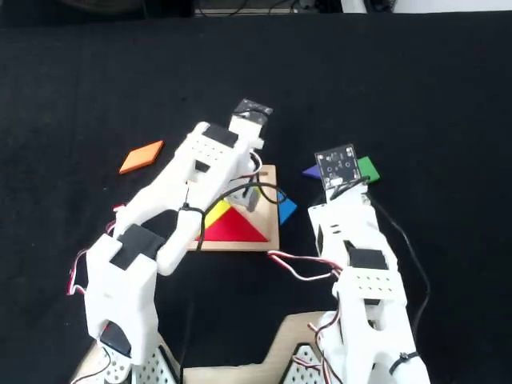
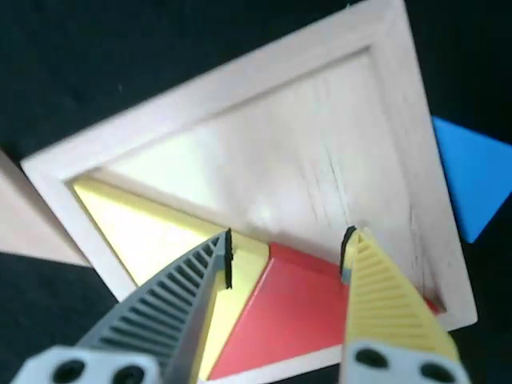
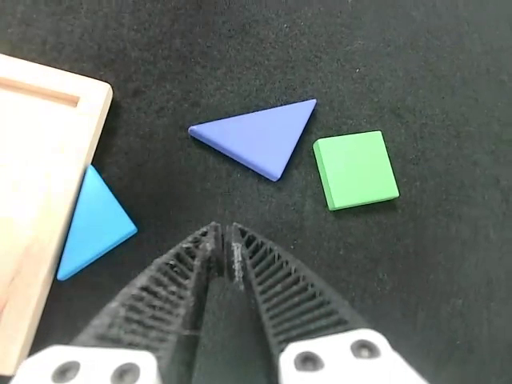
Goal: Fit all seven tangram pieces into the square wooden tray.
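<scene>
Wooden square tray (image 2: 240,88), black worktop (image 1: 400,80): yellow triangular piece (image 2: 152,232) and red triangular piece (image 2: 296,312) seated inside. Left end effector (image 2: 288,256) spread wide, empty, above them. Right end effector (image 3: 226,240) closed, empty, near violet triangular piece (image 3: 260,136), judged light, rigid, best taken across thin edges.

The desk (image 1: 416,96) is covered with a black cloth. A square wooden tray (image 1: 240,246) lies flat near its middle. Just beside the tray's right edge lies a blue triangle (image 1: 286,210). Farther right and a little farther back, a purple triangle (image 3: 260,136) and a green square (image 3: 355,170) lie close together without touching. An orange slanted four-sided piece (image 1: 142,157) lies well apart from the others, to the left of the tray. At the near edge lies a pale wooden board (image 1: 240,374).
</scene>
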You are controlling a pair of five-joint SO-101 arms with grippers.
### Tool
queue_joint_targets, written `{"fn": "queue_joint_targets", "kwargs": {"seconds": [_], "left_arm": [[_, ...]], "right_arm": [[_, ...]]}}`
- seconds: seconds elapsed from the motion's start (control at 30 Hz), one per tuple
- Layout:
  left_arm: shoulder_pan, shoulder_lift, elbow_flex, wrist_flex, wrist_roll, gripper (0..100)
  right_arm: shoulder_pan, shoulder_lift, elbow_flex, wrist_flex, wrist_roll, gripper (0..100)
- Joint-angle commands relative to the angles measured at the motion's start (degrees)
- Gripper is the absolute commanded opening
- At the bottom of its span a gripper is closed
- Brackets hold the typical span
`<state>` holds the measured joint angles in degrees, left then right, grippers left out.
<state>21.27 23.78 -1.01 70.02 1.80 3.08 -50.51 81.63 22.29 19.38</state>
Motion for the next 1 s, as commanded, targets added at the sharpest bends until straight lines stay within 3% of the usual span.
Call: {"fn": "queue_joint_targets", "kwargs": {"seconds": [0.0, 0.17, 0.3, 0.63, 0.83, 0.97], "left_arm": [[0.04, -0.18, -4.97, -0.44, -1.85, 24], [0.48, 3.52, -2.33, -2.55, -1.85, 24], [1.01, 5.36, -1.63, 1.05, -2.02, 24], [-2.42, 2.11, -1.71, 6.68, -15.21, 24], [-9.36, 2.73, -4.44, -0.97, -15.47, 24], [-10.33, 2.29, -4.62, -4.48, -15.56, 24]], "right_arm": [[0.79, -2.07, -0.4, -1.05, 0.26, 2.1], [0.88, -2.07, -0.31, -1.05, 0.35, 2.1], [0.88, -1.98, -0.31, -1.05, 0.53, 2.1], [0.88, -1.89, -0.31, -1.14, 0.62, 2.1], [0.79, -1.89, -0.31, -1.14, 0.62, 2.1], [0.79, -1.89, -0.31, -1.14, 0.62, 2.1]]}}
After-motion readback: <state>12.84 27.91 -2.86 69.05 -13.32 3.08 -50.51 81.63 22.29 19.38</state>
